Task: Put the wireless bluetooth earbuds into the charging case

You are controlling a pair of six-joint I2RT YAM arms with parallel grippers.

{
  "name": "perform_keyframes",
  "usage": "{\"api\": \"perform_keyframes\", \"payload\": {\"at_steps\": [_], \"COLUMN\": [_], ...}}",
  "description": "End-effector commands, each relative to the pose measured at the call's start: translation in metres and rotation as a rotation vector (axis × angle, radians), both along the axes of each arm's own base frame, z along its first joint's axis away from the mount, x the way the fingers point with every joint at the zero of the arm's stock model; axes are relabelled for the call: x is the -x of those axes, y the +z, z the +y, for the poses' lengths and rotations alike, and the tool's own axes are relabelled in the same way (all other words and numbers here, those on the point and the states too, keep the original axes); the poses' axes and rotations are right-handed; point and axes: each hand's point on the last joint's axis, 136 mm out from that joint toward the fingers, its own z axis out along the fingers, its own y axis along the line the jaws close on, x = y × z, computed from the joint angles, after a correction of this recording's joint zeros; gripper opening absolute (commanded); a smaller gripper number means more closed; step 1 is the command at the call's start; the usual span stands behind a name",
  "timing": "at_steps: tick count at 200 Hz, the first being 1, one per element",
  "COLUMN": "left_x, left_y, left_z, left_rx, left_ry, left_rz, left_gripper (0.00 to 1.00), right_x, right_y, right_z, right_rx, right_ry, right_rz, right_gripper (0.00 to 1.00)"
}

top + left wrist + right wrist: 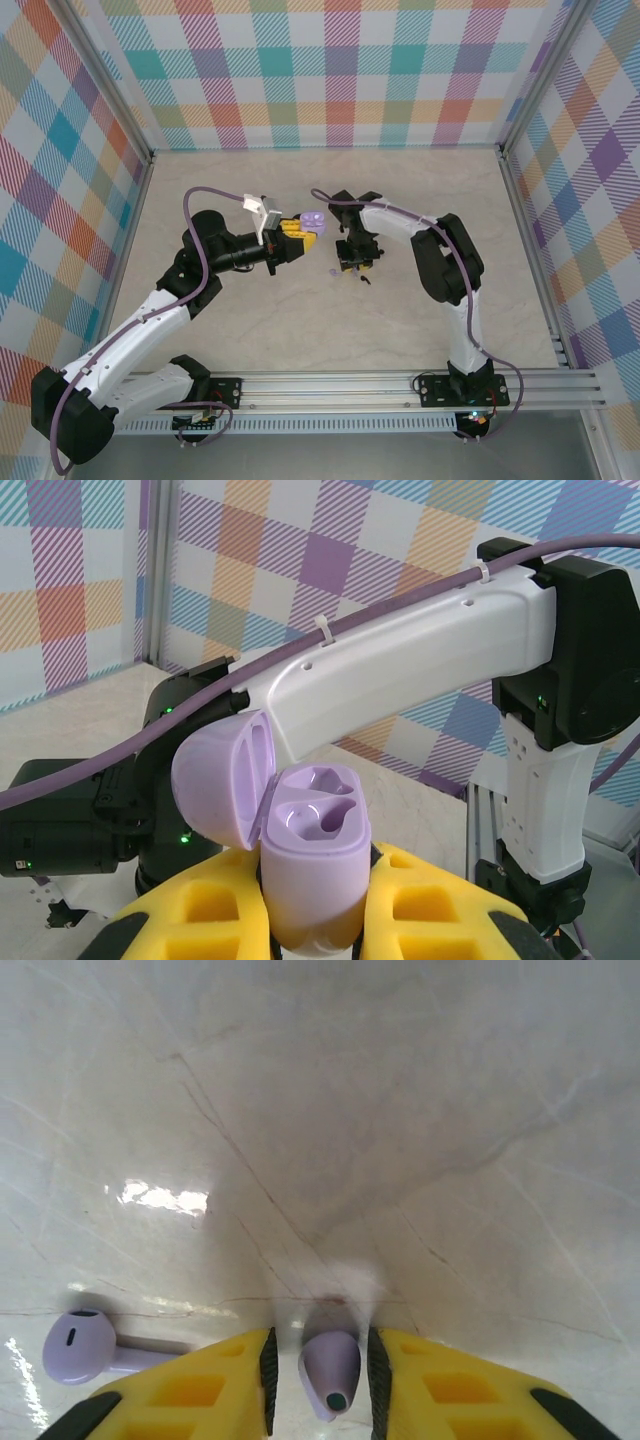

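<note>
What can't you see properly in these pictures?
- Left wrist view: the lilac charging case, bottom hidden inside the left gripper.
- Right wrist view: whether the right gripper pinches the lilac earbud is unclear; the bottom edge crops them.
- Top view: a dark speck near that gripper, too small to name.

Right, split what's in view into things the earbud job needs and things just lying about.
Job: lilac charging case, lid open, wells empty, gripped by the left pincer; lilac earbud between the jaws of the right pincer; second lilac earbud lying on the table beside it.
Just there: purple cable; checked walls; metal rail.
</note>
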Motion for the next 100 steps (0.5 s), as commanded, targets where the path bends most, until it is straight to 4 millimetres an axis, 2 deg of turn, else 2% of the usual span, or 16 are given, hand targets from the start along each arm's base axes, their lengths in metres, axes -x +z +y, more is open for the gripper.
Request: {"api": "perform_keyframes", "payload": {"at_steps": [1, 100], "left_x": [0.006, 0.008], "left_y": [0.006, 0.009], "left_z": [-0.003, -0.002], "left_rx": [0.014, 0.012], "left_ry": [-0.02, -0.023], "left_rz": [-0.035, -0.029], "left_gripper": [0.14, 0.14], "right_x": [-0.002, 0.009], "right_y": [0.0, -0.005], "right_z": [0.0, -0.002], "right_rx": [0.028, 0.063], "right_ry": [0.071, 0.11], "right_rz": [0.004, 0.055], "right_gripper": [0.34, 0.34]}}
